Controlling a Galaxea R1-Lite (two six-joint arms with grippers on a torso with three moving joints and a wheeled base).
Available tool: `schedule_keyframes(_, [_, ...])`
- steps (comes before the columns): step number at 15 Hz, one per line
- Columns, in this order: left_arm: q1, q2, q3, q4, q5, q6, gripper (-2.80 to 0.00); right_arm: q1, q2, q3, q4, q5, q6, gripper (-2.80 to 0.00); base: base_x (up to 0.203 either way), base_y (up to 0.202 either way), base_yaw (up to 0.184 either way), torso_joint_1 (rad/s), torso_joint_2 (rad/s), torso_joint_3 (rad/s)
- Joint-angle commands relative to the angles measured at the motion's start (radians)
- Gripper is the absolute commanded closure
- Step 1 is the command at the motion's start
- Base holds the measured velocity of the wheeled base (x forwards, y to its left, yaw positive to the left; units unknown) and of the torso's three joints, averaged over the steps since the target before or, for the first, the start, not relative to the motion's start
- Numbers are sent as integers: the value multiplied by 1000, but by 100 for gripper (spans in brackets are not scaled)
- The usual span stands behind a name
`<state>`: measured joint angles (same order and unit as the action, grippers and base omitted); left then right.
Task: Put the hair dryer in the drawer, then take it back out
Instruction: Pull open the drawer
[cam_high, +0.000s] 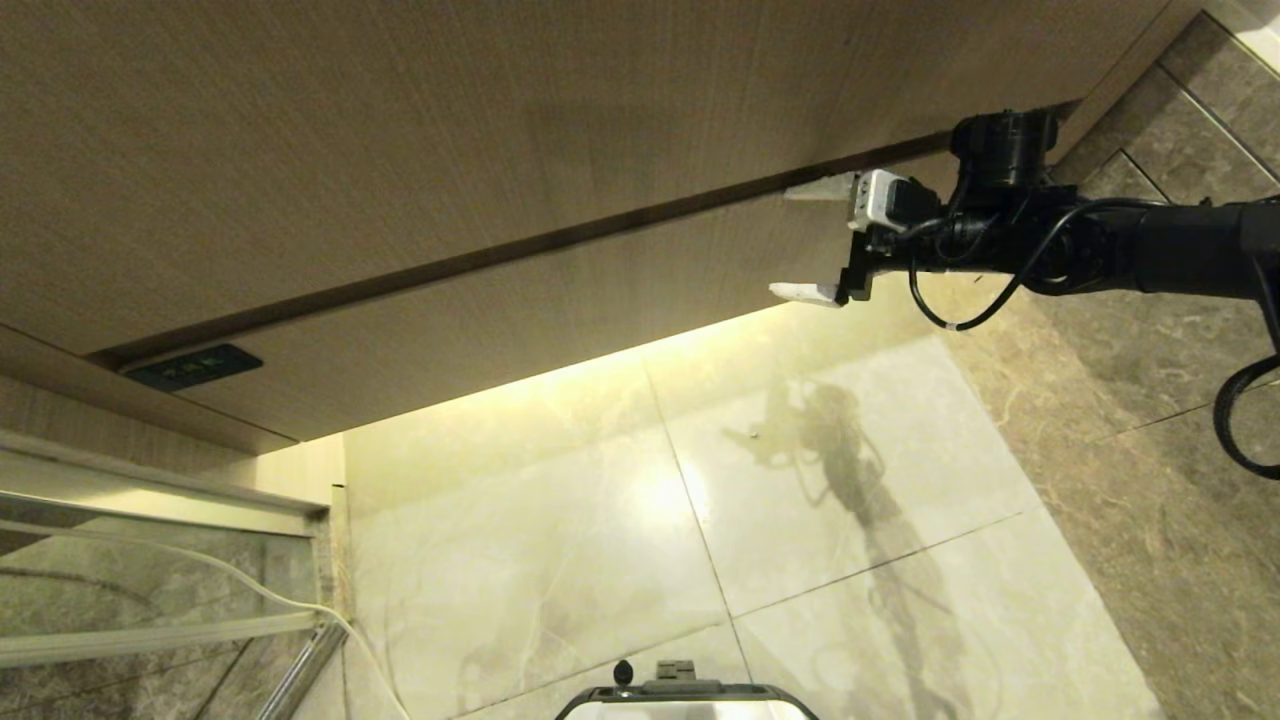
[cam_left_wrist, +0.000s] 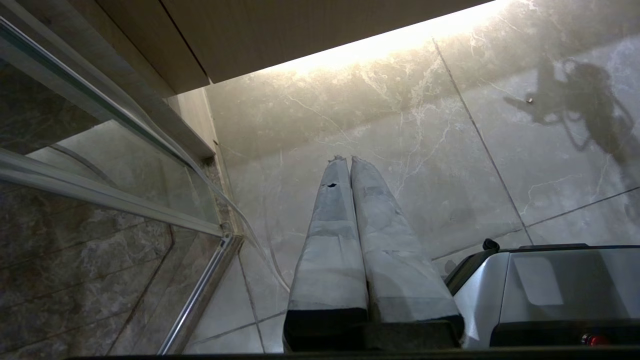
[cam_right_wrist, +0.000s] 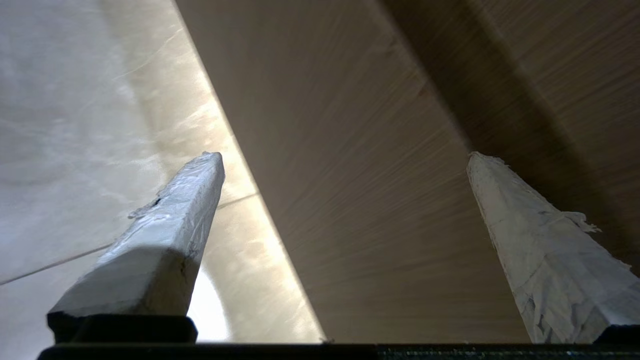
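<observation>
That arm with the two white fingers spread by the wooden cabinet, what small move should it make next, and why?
Probably ease the right gripper forward until one finger hooks the dark gap above the shut, handleless light wood-grain drawer front. Its jaws stand wide open and empty, straddling the front's top edge, and no hair dryer is in view, so opening comes first. The left gripper hangs shut over the marble floor.

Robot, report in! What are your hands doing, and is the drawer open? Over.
Right gripper open, empty, at the drawer front. Left gripper shut, parked low. Drawer closed; hair dryer not in view. Nothing in the way.

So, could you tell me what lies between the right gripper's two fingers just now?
Nothing is held: the right wrist view shows only the drawer front behind the open right gripper.
</observation>
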<state>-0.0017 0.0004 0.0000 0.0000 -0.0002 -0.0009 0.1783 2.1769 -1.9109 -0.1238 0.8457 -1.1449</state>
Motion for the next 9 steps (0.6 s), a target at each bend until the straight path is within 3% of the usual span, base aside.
schedule_keyframes(1, [0,0,1,0,0,-1,0,1,26,-2,-66,4,-1,-280,0,0,0,0,0,0])
schedule_keyframes(9, [0,0,2,0,0,-1,0,-1,20,-2,-75,-33,5,-280,0,0,0,0,0,0])
